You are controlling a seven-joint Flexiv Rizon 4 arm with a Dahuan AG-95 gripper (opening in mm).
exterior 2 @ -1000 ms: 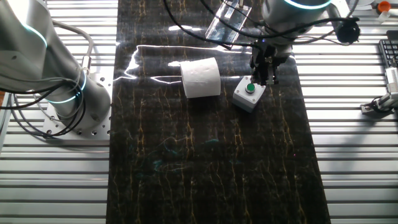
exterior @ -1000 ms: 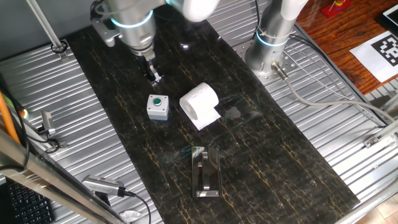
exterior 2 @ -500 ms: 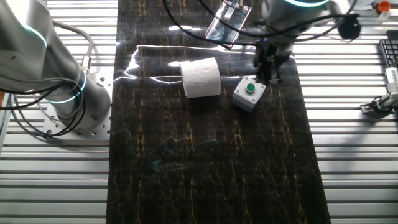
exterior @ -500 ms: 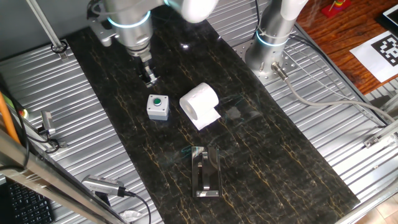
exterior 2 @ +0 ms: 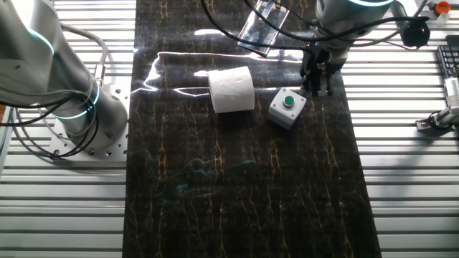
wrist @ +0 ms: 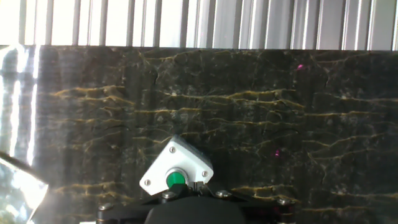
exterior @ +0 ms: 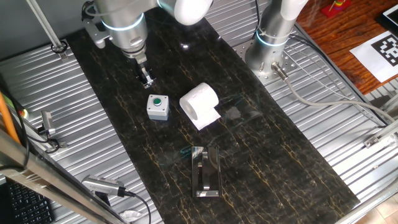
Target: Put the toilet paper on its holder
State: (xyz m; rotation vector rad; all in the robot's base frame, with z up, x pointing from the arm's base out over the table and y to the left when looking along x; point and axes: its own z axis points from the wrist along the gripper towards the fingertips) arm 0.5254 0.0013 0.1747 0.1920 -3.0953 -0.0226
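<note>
- Task not begun, by my read: the toilet paper roll (exterior: 199, 104) lies on its side on the dark marbled table (exterior: 280, 162), loose sheet end trailing toward the holder side. Nothing grips it.
- The holder (exterior: 205, 172), a shiny plate w/ silver bar, sits bare on the table, well apart from the fingers (exterior: 146, 79) and beyond the roll from them. In the other fixed view the holder (exterior 2: 262, 27) shows near the top edge, partly lost in glare.
- Fingers hang above the table, carrying nothing; they look near together, but whether fully clenched or a bit apart I cannot tell. In the other fixed view the fingers (exterior 2: 316, 80) sit just beside the box, not over the roll (exterior 2: 231, 89).
- All steps left: reach the roll, grasp it, carry it over, thread its hollow core onto the bar.
- Other things: a small grey box w/ green button (exterior: 158, 106) sits on the table just beyond the fingertips, between the fingers and the holder's end of the table; the roll lies beside the box, off to one side of the fingers. Hand view shows the button box (wrist: 176, 172) close below the hand, apart from it; roll not in that view.
- In the way: the box is close to the roll, so a side approach from the fingers' position may clip it; coming from above looks safer.
- A 2nd robot base (exterior: 271, 43) stands at the table's far edge, well apart; cables run alongside.
</note>
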